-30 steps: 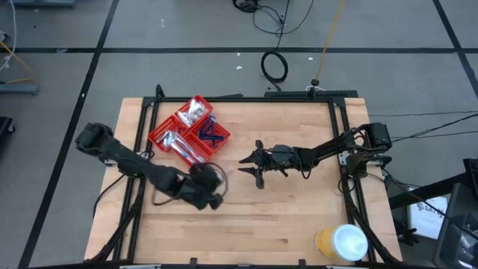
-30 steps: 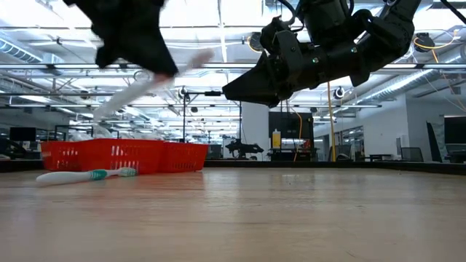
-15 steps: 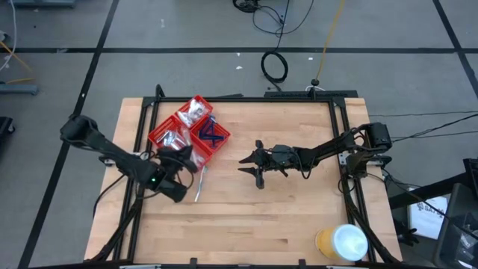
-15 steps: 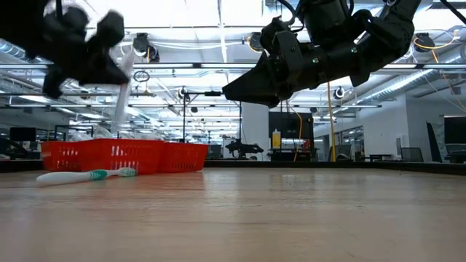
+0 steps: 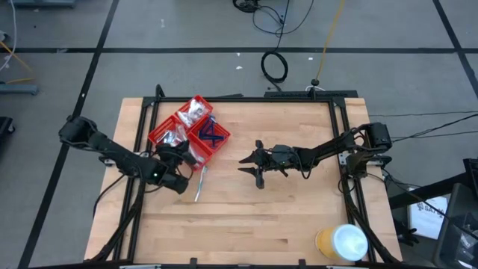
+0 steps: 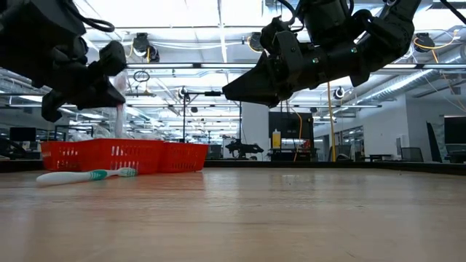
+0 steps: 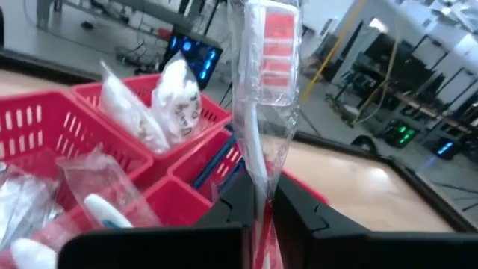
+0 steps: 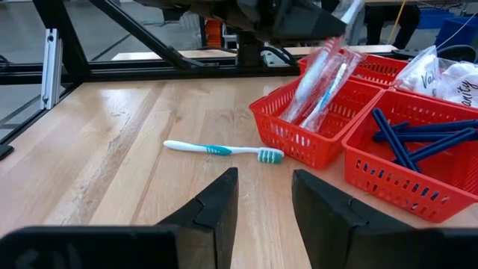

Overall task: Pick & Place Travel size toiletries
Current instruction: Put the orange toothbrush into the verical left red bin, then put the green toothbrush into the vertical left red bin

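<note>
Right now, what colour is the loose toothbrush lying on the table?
White with teal, the loose toothbrush shows best in the right wrist view.

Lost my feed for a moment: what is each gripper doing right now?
Left gripper: shut on a wrapped toothbrush, by the red tray.
Right gripper: open, empty, above mid-table.

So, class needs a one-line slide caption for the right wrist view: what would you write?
Open right gripper faces a bare toothbrush on the table beside the red tray; the left gripper holds a wrapped toothbrush above it.
</note>
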